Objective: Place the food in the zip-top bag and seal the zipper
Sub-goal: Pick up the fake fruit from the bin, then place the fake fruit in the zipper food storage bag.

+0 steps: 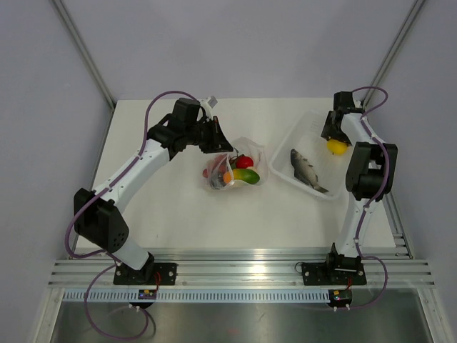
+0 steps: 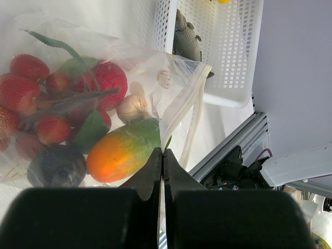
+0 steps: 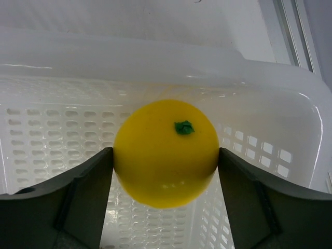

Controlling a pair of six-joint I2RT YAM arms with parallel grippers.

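Overhead, I see the left arm reaching across the white surface [image 1: 178,214] to the zip-top bag [image 1: 237,168], which lies near the middle and close beside a white perforated basket [image 1: 289,143] on the right. The left claw [image 1: 216,138] sits at the bag's far-left corner, though the arm's dark bulk hides the contact from above. On the left wrist camera that claw [image 2: 162,155] is pressed nearly flat together, with only a thin pale sliver between the tips; it appears to pinch the bag's edge, but the film there is too thin to make out clearly. Through the crinkled plastic [image 2: 140,67] I can see red berries [image 2: 28,67], an orange-and-green fruit [image 2: 122,153], a dark purple piece [image 2: 57,166] and a small pale bulb [image 2: 132,108]; the left side of the pile is cut off by the frame. The zipper [image 2: 196,116] runs as a pale strip down the bag's gaping edge, its lower end lost behind the claw. The right claw [image 1: 335,141] is over the basket's far corner, gripping a yellow ball [image 1: 337,147]. Close up, that claw [image 3: 166,153] holds the ball [image 3: 166,153] on both sides above the basket's wall [image 3: 155,52]; the ball is wholly within the frame. A grey fish [image 1: 305,169] lies in the basket, and only part of it [image 2: 187,41] shows from the left wrist.
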